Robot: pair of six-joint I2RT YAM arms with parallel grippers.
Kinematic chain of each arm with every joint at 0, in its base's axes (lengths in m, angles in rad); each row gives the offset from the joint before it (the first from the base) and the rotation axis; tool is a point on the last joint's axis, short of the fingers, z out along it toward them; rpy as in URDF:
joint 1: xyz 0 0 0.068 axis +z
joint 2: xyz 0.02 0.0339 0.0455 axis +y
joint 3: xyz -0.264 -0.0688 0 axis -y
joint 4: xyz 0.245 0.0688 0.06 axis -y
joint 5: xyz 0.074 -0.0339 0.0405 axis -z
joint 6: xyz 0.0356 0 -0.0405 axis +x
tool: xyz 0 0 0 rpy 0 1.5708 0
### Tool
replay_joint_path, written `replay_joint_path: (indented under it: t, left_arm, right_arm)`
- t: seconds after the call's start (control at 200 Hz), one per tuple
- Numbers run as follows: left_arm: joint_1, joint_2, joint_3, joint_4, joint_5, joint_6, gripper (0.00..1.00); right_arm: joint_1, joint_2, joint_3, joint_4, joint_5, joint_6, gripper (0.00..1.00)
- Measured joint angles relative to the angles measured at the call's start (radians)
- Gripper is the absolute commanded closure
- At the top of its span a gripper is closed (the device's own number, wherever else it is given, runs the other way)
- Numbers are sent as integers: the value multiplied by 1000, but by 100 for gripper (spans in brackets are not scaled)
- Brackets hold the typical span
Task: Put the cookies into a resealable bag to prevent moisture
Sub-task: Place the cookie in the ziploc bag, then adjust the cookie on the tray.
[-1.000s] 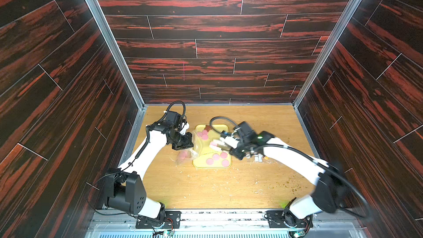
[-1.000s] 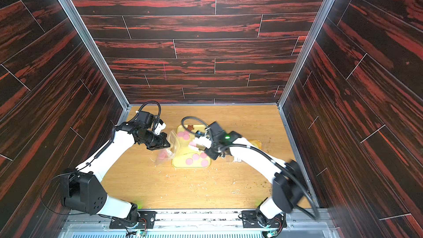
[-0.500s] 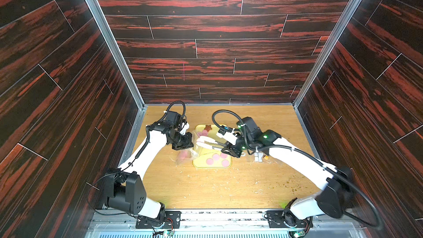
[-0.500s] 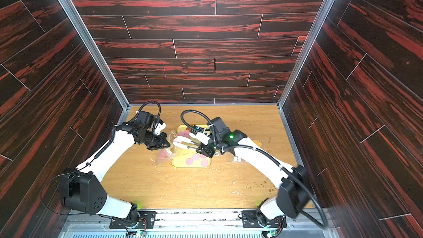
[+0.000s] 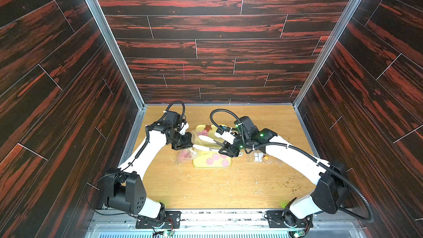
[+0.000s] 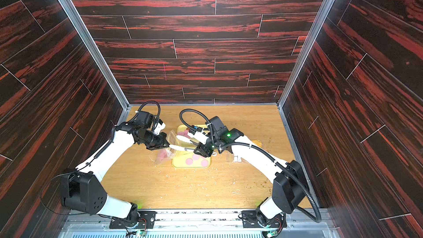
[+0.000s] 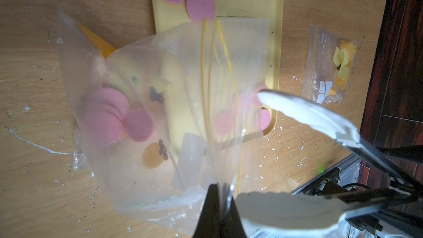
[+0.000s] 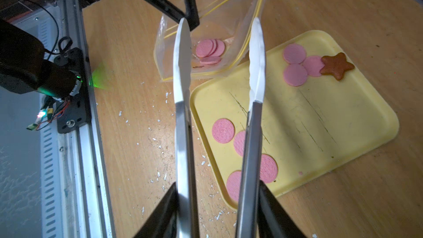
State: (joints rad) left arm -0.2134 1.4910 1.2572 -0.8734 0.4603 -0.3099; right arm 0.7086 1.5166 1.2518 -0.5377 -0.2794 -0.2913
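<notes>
so, in a top view, mid-frame: left gripper (image 5: 189,146) clenched on bag (image 5: 184,155) edge; right gripper (image 5: 229,150) grasps tongs (image 5: 206,138) w/ tips apart & empty. left wrist: some cookies (image 7: 107,115) in bag, beyond jaws. right wrist: rest on tray (image 8: 343,122), by tongs.

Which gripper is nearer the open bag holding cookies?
Left. The left gripper has its fingers pinched on the rim of the bag. The right gripper sits over the yellow tray, shut on tongs; only their tips reach the bag's mouth.

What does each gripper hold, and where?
The left gripper pinches the bag at its mouth rim; the right gripper holds the tongs by their metal arms.
</notes>
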Motion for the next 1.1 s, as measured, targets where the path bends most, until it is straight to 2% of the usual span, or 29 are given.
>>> replay_joint_path:
  t: [0.195,0.351,0.476,0.737,1.102]
  left_arm:
    - [0,0,0,-2,-8,0,100]
    - [0,0,2,-3,-7,0,100]
    - [0,0,5,-3,-7,0,100]
    - [0,0,5,-5,-8,0,100]
    - [0,0,4,-5,-8,7,100]
  right_arm:
    - [-54,-128,-113,-49,116,15,48]
    - [11,-148,-186,-92,169,21,48]
    - [71,-105,-202,-121,191,12,48]
    - [88,34,-133,-126,267,-18,48]
    - [128,110,-78,-128,326,-66,49]
